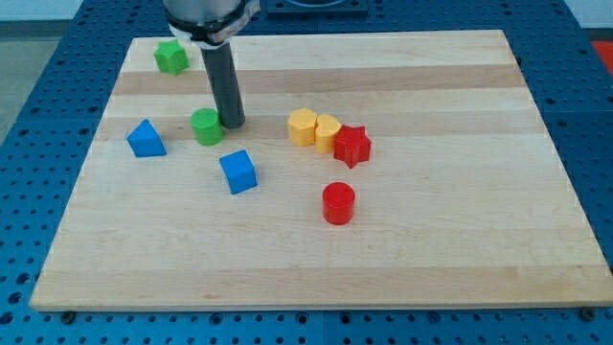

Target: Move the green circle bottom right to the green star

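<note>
You have the wooden board (402, 249) filling the view, with the green circle (206, 126) left of centre and the green star (171, 57) near the view's top-left corner. My tip (233, 125) sits just beside the circle's right edge, apparently touching it; there are no jaws here, only the rod, holding nothing. That matters: the circle lies left of my tip and below-right of the star, well apart from it, so pushing from here would send it leftward, not toward the star. No brand, label or writing is readable anywhere.
</note>
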Available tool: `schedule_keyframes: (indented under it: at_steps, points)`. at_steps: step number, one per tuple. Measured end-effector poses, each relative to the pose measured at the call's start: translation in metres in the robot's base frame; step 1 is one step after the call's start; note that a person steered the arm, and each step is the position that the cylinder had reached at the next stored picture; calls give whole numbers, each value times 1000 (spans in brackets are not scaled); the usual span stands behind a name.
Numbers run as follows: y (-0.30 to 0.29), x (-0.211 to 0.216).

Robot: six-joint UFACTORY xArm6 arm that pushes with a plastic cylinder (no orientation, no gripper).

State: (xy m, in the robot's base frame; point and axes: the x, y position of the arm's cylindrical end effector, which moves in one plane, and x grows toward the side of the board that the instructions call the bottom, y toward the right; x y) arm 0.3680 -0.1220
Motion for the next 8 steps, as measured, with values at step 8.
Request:
schedule_keyframes:
  at_steps: [8]
  points:
    - [-19, -37]
